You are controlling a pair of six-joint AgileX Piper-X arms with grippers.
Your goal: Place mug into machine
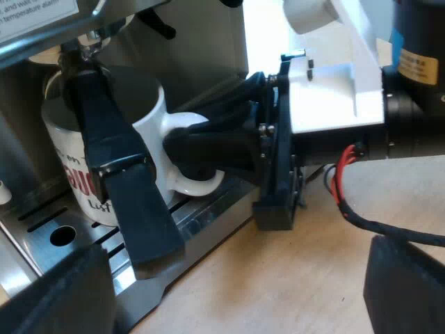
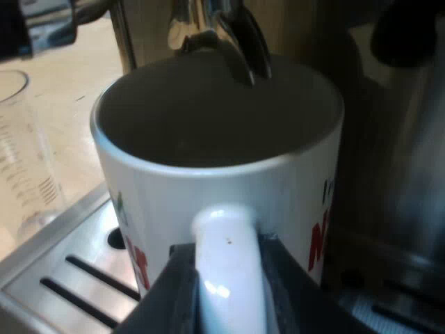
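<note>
Right wrist view: white mug (image 2: 174,188) with red lettering; right gripper (image 2: 227,296) jaws clamp its handle (image 2: 224,240), left gripper (image 1: 229,292) jaws wide.

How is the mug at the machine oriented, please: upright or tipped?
Upright. The mug is mouth up, rim level, under the spouts, with the right gripper closed on its handle.

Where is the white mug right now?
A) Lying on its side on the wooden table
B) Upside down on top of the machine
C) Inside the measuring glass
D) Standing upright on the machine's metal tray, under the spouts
D: the mug stands upright on the slotted metal tray just below the spouts, with the right gripper holding it by the handle.
</note>
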